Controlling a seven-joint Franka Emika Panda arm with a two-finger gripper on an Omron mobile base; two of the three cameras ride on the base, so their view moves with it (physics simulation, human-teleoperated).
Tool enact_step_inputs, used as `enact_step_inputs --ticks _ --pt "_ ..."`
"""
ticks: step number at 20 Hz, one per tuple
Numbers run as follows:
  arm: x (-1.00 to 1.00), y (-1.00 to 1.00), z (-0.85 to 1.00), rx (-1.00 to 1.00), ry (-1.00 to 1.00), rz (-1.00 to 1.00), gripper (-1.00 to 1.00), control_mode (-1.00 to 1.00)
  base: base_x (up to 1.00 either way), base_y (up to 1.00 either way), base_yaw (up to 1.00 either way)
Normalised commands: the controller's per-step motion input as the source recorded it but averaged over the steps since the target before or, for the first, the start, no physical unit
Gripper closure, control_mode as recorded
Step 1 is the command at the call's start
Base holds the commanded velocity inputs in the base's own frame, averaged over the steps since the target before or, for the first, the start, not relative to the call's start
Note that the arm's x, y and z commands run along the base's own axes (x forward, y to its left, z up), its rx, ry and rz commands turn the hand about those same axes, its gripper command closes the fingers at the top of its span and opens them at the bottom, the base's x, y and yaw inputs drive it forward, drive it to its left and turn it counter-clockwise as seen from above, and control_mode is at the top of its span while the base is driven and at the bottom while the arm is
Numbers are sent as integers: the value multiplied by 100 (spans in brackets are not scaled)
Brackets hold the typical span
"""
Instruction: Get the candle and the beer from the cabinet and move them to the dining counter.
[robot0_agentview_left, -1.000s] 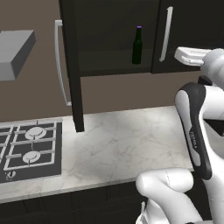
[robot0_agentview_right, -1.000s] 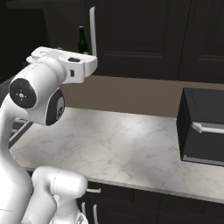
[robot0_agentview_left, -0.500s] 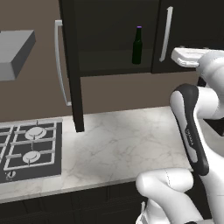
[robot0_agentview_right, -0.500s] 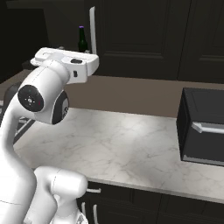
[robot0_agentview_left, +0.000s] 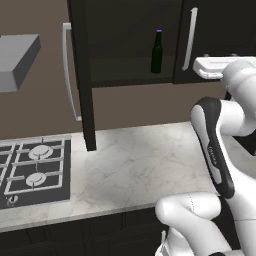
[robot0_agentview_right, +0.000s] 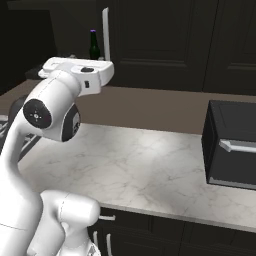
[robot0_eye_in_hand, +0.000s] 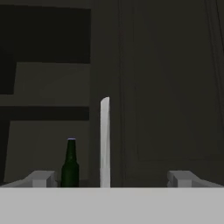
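A: A marble counter (robot0_agentview_left: 130, 160) is shown beneath a tall dark cabinet (robot0_agentview_left: 125, 45), with a gas hob (robot0_agentview_left: 32, 172) at the left and a dark appliance (robot0_agentview_right: 232, 150) at the right. One cabinet door (robot0_agentview_left: 80, 75) is swung open, its silver bar handle (robot0_agentview_left: 67, 70) facing outward. Where is the beer located?

B: The beer (robot0_agentview_left: 157, 52) is seen upright on the lower shelf inside the open cabinet, close to the closed right door with its handle (robot0_agentview_left: 189, 39). In the hand view the bottle (robot0_eye_in_hand: 70, 164) is placed left of that handle (robot0_eye_in_hand: 104, 142). The candle cannot be made out in the dark interior.

A: How is the gripper shown?

B: The gripper (robot0_eye_in_hand: 111, 178) is raised to shelf height in front of the closed door, fingers spread wide with nothing between them, well apart from the bottle.

A: What is judged necessary for the reach to be done well?

B: The hand should be shifted toward the bottle until its body is centred between the fingers, and the approach kept level. The closed door's edge and handle should be cleared. The grasp is best taken on the wide body below the neck, so the bottle is not tipped.
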Motion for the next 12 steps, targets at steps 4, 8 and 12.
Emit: enact_step_inputs --ticks 4,8,12 --pt "33 6 0 -1 0 0 -100 -100 0 0 0" --pt "41 19 0 0 0 0 -100 -100 0 0 0" --pt "32 21 0 0 0 0 -100 -100 0 0 0"
